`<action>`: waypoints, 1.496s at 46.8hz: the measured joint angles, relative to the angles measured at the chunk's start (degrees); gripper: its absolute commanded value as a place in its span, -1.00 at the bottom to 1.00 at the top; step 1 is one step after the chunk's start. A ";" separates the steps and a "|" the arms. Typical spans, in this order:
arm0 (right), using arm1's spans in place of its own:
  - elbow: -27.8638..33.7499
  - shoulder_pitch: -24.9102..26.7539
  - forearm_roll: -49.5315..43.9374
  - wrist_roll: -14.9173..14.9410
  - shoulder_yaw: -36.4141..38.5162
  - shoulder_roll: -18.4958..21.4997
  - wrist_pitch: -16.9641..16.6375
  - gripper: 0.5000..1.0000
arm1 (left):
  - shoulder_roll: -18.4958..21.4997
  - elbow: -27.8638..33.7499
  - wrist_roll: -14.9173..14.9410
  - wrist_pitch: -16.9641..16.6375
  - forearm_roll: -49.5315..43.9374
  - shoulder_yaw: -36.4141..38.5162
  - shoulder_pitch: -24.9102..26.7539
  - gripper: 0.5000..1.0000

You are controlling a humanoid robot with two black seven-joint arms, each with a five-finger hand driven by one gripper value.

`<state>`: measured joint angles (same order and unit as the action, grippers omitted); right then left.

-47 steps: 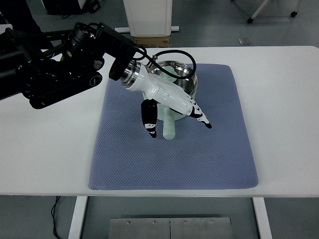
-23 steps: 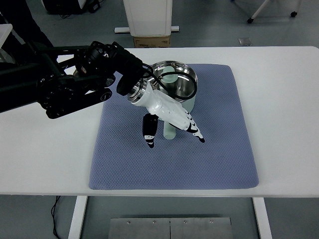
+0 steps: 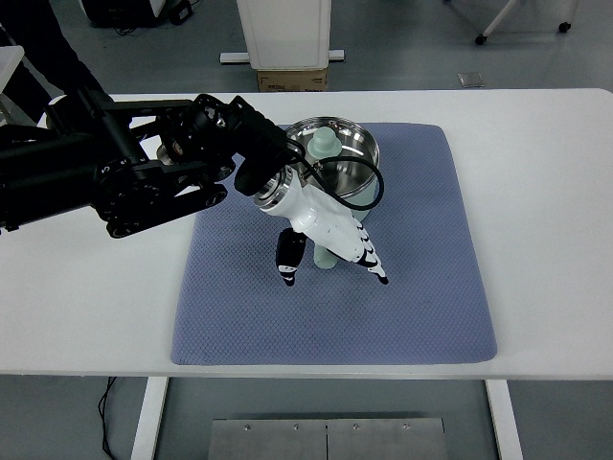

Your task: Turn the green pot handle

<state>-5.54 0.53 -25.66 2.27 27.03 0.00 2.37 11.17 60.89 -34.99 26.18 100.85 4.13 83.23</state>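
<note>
We see the green pot just behind the left hand, on a blue mat, its pale handle running toward us beneath the palm. The hand's fingers (white with black tips) drape over the handle, thumb on one side, the rest on the other; whether they actually clamp it we cannot tell. The mat lies on a white table.

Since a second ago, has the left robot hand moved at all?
Yes. The left robot hand has come down toward the blue mat, with the green pot handle staying about where it was.
</note>
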 measured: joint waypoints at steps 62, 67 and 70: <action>0.00 0.00 0.00 0.00 -0.09 0.00 0.00 1.00 | 1.55 0.29 -0.02 0.67 0.92 5.81 3.02 1.00; 0.00 0.00 0.00 0.00 -0.07 0.00 0.00 1.00 | 2.57 0.29 -0.01 0.66 0.93 6.10 3.07 1.00; 0.00 0.00 0.00 -0.01 -0.09 0.00 0.00 1.00 | 2.75 0.29 -0.02 0.65 0.92 6.38 3.32 1.00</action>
<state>-5.54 0.53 -25.66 2.26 26.93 0.00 2.37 13.91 61.18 -35.01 26.83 101.78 10.51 86.55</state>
